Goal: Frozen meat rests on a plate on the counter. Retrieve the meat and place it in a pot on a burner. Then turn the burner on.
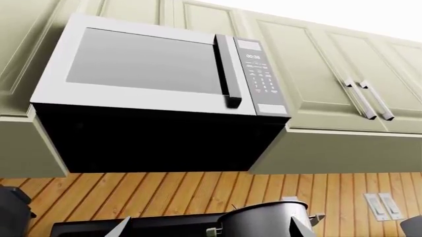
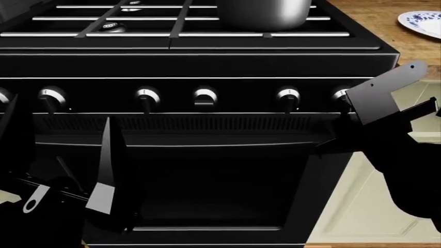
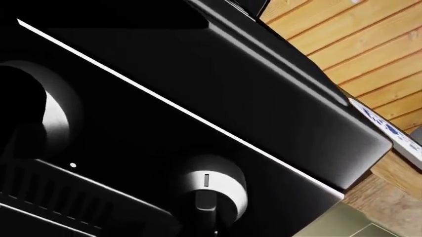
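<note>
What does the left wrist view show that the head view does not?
Only the left wrist view shows the microwave, the pale green wall cabinets and the wood-plank backsplash. Only the head view shows the stove's knob row, the oven door, the blue-patterned plate on the counter, and both arms: the left gripper and the right gripper near the rightmost knob. Both show the steel pot on the stove.

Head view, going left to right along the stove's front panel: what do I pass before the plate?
Left gripper low down, then knobs, then right gripper, then plate on the counter.
</note>
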